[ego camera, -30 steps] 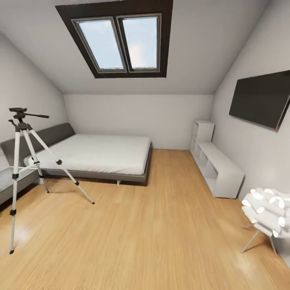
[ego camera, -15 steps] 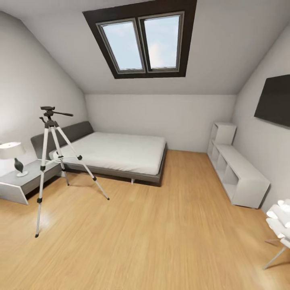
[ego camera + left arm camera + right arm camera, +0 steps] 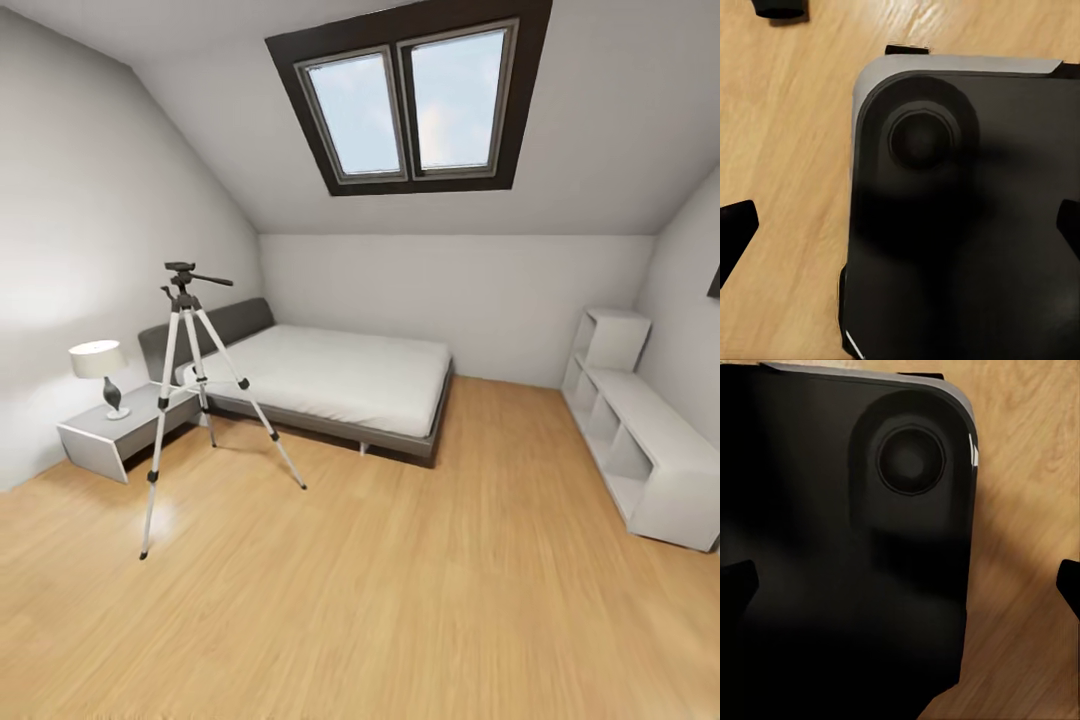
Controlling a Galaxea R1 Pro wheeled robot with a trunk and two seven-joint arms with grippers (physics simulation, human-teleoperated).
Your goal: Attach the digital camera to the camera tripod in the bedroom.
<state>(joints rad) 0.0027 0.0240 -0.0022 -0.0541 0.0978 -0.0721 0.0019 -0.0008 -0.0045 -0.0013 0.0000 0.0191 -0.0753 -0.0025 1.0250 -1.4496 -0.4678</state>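
Left wrist view: dark fingertips at both frame edges, spread wide, nothing between them; beyond them black rounded robot base panel with round cap, over light wood floor.

Right wrist view: fingertips likewise parted and empty, same black panel beyond.

Head view: tall camera tripod, silver-white legs, black head with pan handle, stands on floor far ahead of both grippers, just beside grey-framed white bed and grey nightstand carrying white-shaded lamp. Dark-framed skylight overhead; white shelf unit along opposite wall.
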